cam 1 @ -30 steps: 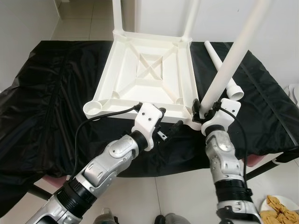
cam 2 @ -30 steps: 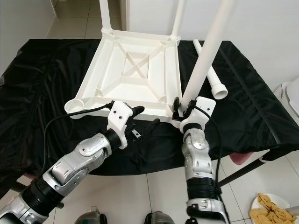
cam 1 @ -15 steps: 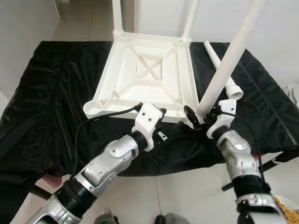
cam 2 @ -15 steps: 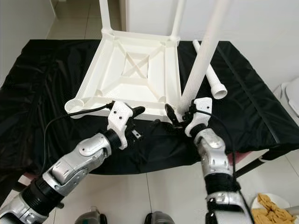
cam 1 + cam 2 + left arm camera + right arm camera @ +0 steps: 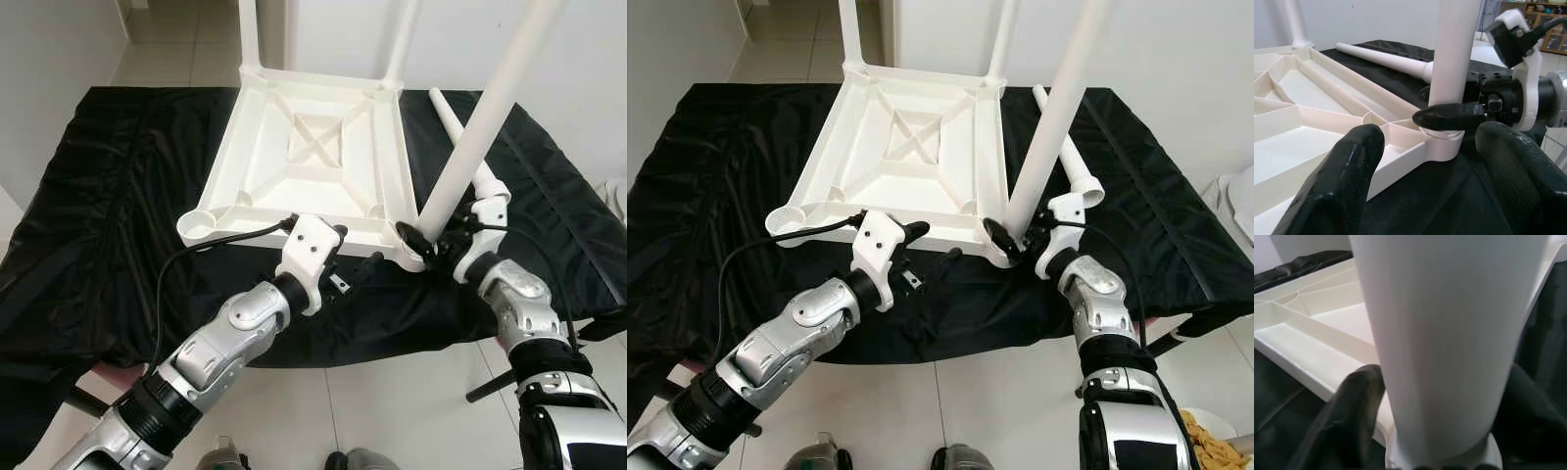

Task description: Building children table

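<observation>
The white table top (image 5: 313,186) lies upside down on a black cloth. Two legs (image 5: 248,29) (image 5: 404,39) stand in its far corners. A third leg (image 5: 480,117) stands tilted in the near right corner socket. My right gripper (image 5: 423,245) is shut on this leg's base, one finger on each side, as the right wrist view shows (image 5: 1449,357). My left gripper (image 5: 358,269) hangs open just in front of the table top's near edge, pointing toward that corner (image 5: 1442,142). The near left socket (image 5: 199,223) holds nothing. A loose leg (image 5: 446,113) lies on the cloth at the right.
The black cloth (image 5: 118,196) covers the whole work surface and hangs over its near edge. Tiled floor lies below and behind. A plate of crumpled yellow cloth (image 5: 1215,441) sits on the floor at the lower right. A white object (image 5: 1239,206) stands at the right edge.
My right arm has swung out to the right and its wrist has turned, with the gripper staying at the base of the tilted leg. The left arm has hardly moved.
</observation>
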Available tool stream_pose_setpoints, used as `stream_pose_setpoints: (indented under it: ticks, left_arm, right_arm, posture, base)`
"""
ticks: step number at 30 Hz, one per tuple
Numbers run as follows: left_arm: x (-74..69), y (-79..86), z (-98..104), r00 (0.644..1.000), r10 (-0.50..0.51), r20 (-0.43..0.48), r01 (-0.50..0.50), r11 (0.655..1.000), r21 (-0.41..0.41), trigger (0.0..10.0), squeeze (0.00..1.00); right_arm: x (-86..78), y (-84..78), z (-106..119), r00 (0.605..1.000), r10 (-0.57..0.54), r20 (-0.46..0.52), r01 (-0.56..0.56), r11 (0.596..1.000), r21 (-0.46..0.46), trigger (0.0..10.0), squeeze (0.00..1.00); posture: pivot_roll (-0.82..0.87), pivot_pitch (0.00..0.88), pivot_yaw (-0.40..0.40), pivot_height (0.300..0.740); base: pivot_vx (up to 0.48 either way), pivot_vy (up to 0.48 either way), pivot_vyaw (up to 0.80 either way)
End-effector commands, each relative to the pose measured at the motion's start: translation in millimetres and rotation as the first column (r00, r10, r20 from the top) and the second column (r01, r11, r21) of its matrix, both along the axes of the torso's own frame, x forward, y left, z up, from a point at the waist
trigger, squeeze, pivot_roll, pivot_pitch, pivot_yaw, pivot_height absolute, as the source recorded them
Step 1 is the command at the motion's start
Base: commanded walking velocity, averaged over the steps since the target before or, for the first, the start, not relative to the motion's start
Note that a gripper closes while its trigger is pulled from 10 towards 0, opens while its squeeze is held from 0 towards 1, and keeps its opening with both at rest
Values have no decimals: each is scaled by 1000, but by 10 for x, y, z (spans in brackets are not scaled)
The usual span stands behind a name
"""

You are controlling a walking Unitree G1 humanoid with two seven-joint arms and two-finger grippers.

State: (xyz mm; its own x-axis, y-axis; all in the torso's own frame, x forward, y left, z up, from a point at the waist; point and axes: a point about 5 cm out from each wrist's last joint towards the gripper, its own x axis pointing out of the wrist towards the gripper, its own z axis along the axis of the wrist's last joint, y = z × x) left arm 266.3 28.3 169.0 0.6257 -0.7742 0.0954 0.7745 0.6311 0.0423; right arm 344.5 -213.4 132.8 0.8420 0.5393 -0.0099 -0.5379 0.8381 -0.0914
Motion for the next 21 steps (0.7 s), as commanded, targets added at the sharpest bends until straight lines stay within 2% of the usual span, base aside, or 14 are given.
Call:
stream_pose_setpoints:
  ticks: [1, 13, 14, 21]
  left_arm:
    - [-92, -54, -9, 967, -254, 8, 254, 967, 34, 10000, 0]
    - [-75, -35, 3, 971, -241, 11, 240, 970, 33, 10000, 0]
    - [-74, -34, 4, 971, -240, 11, 240, 970, 32, 10000, 0]
    - [-80, -34, 3, 970, -244, 10, 244, 969, 32, 10000, 0]
  right_arm:
    - [-5, -25, -25, 1000, 16, -12, -16, 1000, -23, 0, 0]
    - [2, -44, -47, 999, 44, -11, -44, 999, -21, 0, 0]
    - [6, -49, -44, 999, 39, -5, -39, 999, -25, 10000, 0]
    - [-2, -42, -54, 1000, -8, 12, 8, 1000, 5, 10000, 0]
  posture:
    - [5, 33, -14, 740]
    - [12, 41, -16, 740]
    - [12, 42, -16, 740]
    - [5, 49, -13, 740]
  base:
    - [0, 0, 0]
    - [0, 0, 0]
    - [0, 0, 0]
    - [0, 0, 0]
